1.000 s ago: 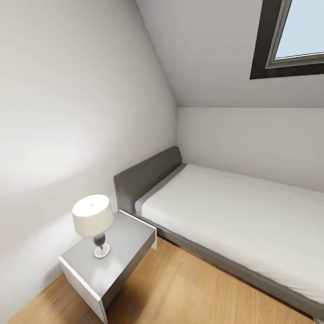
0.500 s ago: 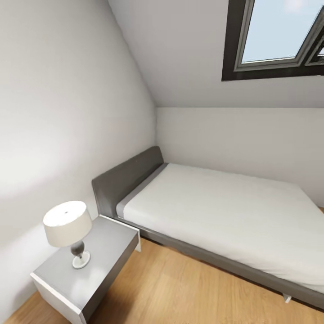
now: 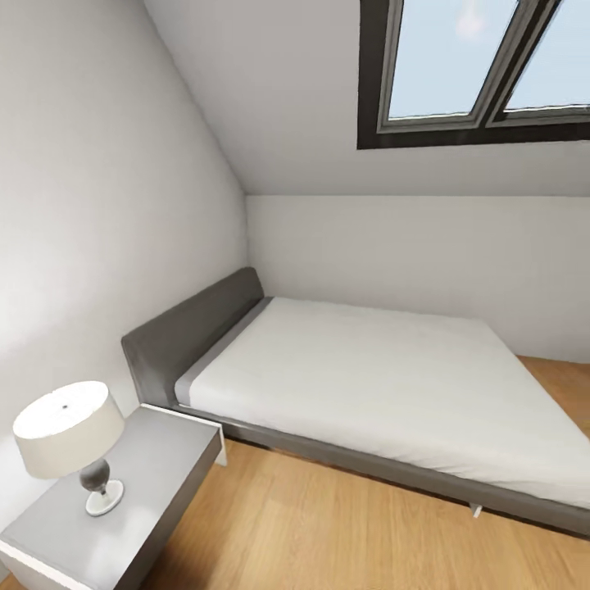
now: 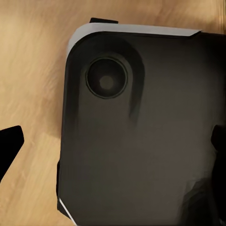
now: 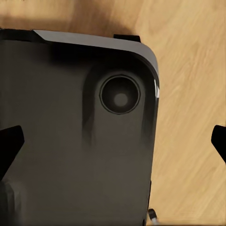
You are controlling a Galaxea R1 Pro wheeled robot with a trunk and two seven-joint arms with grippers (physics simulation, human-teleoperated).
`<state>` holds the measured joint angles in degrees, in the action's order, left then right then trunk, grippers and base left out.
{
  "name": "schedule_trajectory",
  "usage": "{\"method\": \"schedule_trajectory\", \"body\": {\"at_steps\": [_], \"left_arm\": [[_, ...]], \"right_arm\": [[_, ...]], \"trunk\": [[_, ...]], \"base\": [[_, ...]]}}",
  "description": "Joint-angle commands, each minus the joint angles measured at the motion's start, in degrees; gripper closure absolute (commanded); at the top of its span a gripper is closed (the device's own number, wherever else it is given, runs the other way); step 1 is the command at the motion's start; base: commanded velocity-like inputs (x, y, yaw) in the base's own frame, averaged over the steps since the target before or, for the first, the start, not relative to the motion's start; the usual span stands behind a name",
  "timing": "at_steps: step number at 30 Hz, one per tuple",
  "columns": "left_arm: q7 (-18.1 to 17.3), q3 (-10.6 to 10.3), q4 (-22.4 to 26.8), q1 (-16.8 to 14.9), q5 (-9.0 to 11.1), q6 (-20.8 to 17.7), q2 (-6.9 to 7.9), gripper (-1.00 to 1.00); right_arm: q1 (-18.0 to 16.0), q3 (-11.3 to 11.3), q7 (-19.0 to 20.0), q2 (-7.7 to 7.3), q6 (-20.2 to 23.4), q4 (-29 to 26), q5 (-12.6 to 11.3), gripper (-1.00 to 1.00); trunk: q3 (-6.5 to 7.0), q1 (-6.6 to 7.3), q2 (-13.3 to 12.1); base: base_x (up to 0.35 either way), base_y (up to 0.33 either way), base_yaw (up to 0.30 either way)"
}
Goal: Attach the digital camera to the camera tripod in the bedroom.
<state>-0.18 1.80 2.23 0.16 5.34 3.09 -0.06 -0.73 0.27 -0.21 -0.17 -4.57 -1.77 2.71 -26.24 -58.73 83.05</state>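
Observation:
I am in the bedroom, facing a bed point(image 3: 369, 369) with a white mattress and a grey headboard point(image 3: 188, 328). The digital camera and the camera tripod are out of view. In the left wrist view my left gripper point(image 4: 113, 146) is open, its black fingertips point(image 4: 9, 146) far apart over my own dark base point(image 4: 141, 132) and nothing between them. My right gripper point(image 5: 115, 146) is open in the same way, its fingertips point(image 5: 9, 146) at the picture's two edges, above the base point(image 5: 70, 117) and the wood floor point(image 5: 188, 94).
A grey nightstand point(image 3: 156, 467) with a white-shaded table lamp point(image 3: 65, 430) stands at the near left, against the wall. A dark-framed roof window point(image 3: 467, 70) sits in the sloped ceiling. Light wood floor point(image 3: 328, 533) runs in front of the bed and past its right end.
The head view has swung to the right: bed, nightstand and lamp have slid left in the picture, and more of the window and the bed's foot end shows. Nothing in the room moved.

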Motion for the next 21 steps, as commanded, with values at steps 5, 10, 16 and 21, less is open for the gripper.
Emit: {"method": "schedule_trajectory", "body": {"at_steps": [5, 10, 16, 21], "left_arm": [[-0.4, 0.0, -0.1, 0.0, 0.2, 0.0, -0.63, -1.0], [-0.4, 0.1, -0.1, 0.0, 0.4, 0.0, -0.96, -1.0], [-0.4, 0.3, -0.1, 0.0, 0.7, 0.0, -1.09, -1.0], [-0.4, 0.4, 0.0, 0.0, 0.8, 0.1, -1.05, -1.0]], "right_arm": [[-0.1, 0.0, 0.0, 0.21, -0.1, 0.1, 0.3, -1.0], [0.0, 0.0, 0.1, 0.23, -0.1, 0.1, 0.3, -1.0], [-0.1, 0.0, 0.0, 0.02, -0.1, 0.1, 0.3, -1.0], [-0.1, 0.0, 0.1, 0.1, 0.0, 0.1, 0.2, -1.0]], "trunk": [[-0.05, 0.0, 0.0], [-0.05, 0.0, 0.0], [-0.05, 0.0, 0.0], [-0.05, 0.0, 0.0]], "base": [[0.0, 0.0, -0.293], [0.0, 0.0, -0.293], [0.0, 0.0, -0.293], [0.0, 0.0, -0.293]]}}
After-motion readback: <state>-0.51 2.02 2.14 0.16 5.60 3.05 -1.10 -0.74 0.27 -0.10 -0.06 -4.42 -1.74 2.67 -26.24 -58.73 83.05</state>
